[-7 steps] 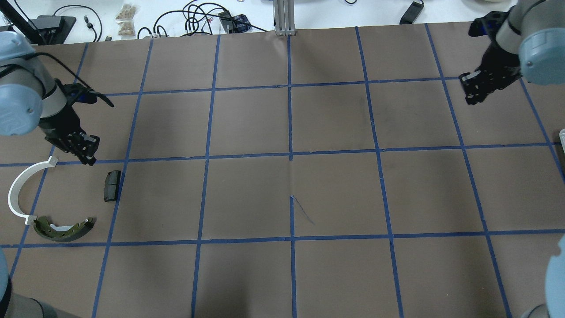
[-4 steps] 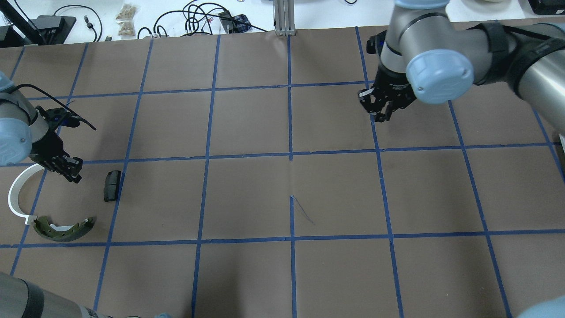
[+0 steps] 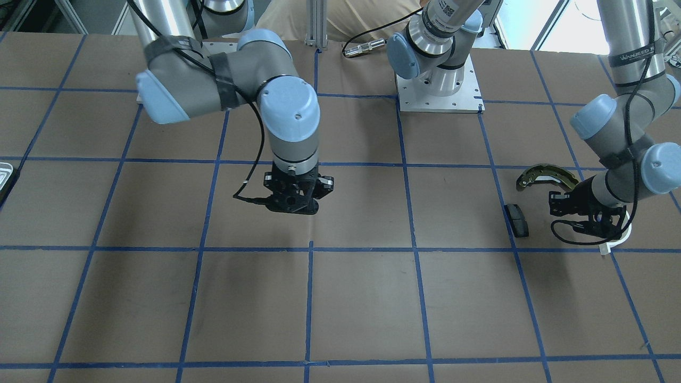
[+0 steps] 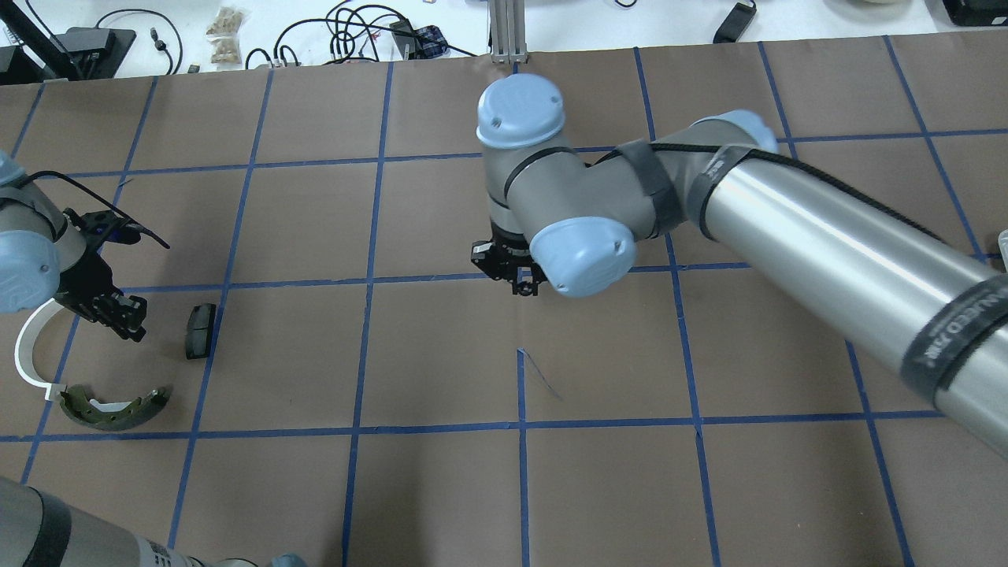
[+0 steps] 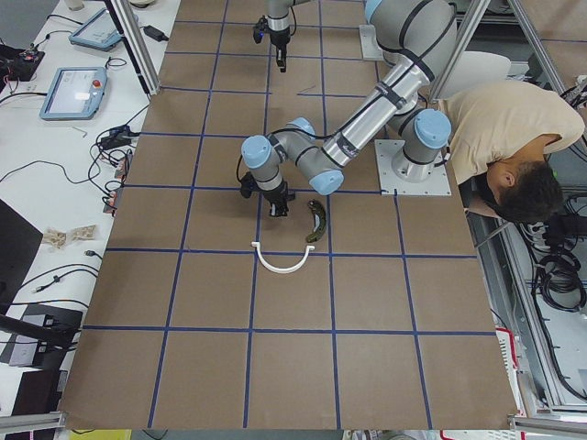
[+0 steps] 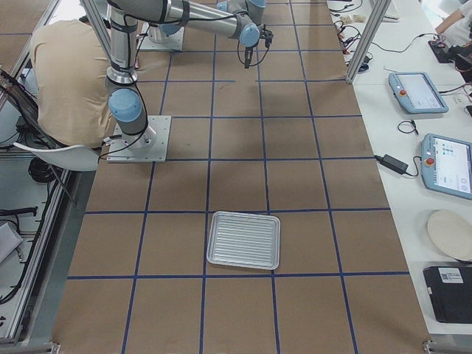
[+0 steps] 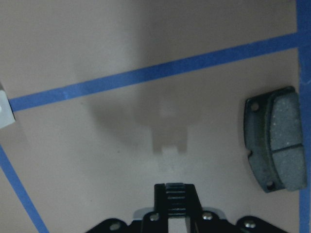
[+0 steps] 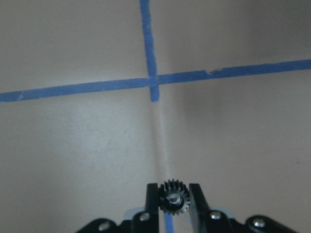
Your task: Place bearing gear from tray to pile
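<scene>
My right claw (image 8: 173, 188) is pinched tight on the little bearing gear (image 8: 173, 198), one finger on each side of its teeth. It hangs above the middle of the bench. The tray (image 6: 243, 240) is by the bench's right end, and the pile is near the left end: a brake shoe (image 4: 114, 407), a white half-ring (image 4: 27, 354) and a brake pad (image 4: 199, 331). I think the gear is hard, light metal. The teeth help my grip, but it could roll if dropped. My left claw (image 4: 120, 313) waits by the pile; I cannot tell if it is open.
</scene>
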Motion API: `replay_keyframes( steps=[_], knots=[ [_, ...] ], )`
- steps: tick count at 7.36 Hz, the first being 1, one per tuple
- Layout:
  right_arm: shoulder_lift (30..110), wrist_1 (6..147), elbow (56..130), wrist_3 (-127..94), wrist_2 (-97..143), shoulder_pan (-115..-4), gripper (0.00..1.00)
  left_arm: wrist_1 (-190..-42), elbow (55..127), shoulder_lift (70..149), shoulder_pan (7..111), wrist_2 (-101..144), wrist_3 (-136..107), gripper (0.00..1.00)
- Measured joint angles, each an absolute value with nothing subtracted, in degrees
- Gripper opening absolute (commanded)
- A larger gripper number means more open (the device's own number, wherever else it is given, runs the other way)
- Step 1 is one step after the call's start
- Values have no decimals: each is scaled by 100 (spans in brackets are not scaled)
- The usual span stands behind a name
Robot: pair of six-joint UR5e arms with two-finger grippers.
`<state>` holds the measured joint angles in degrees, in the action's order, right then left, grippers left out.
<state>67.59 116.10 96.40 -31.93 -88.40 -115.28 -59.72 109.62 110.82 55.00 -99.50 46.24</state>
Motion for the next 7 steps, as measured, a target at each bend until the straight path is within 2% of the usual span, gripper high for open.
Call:
replay_keyframes(
  steps=[2, 3, 4, 5, 7],
  knots=[
    [6568, 11999, 9730, -3755, -8833, -11853, 17, -5922, 11029, 11029, 5499, -9954, 4622, 100],
    [6541, 12209, 9865, -3818, -8826, -11901, 26, -5926, 10992, 11017, 5527, -9945, 4610, 100],
    [6525, 12623, 10067, -3828, -8815, -11917, 90, -5971, 10886, 11007, 5587, -9932, 4593, 100],
    [6505, 13034, 10269, -3809, -8814, -11921, 100, -6103, 10713, 10998, 5695, -9915, 4576, 100],
    [6490, 13270, 10349, -3587, -8854, -11797, 100, -6647, 10254, 10953, 6073, -9891, 4300, 100]
  ],
)
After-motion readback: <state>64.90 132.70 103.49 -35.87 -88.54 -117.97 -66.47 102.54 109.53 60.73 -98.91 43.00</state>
